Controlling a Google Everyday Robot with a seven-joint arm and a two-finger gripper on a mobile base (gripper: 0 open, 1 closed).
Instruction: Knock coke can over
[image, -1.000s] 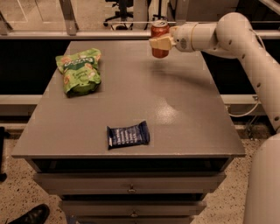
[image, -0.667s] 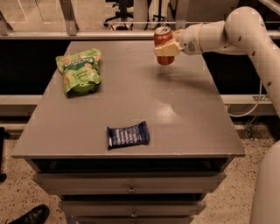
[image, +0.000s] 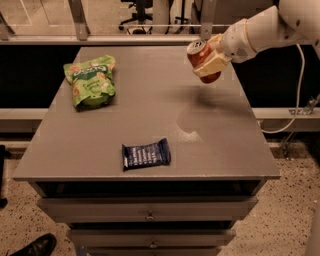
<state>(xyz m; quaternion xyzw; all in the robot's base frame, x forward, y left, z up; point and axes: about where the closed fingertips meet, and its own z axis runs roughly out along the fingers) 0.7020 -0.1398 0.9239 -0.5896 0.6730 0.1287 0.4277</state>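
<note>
The end effector (image: 211, 62) is closed around the coke can (image: 199, 51), holding it tilted just above the far right part of the tabletop (image: 150, 110). The can is probably light, rigid, slick-walled and easy to dent, so a mid-body grip suits it best.

There is one table (image: 150, 100). On it lie one green snack bag (image: 90, 82) and one dark blue wrapper (image: 146, 154). One coke can (image: 196, 52) is held above its far right side by the one gripper (image: 206, 63). One shoe (image: 35, 246) is on the floor.
</note>
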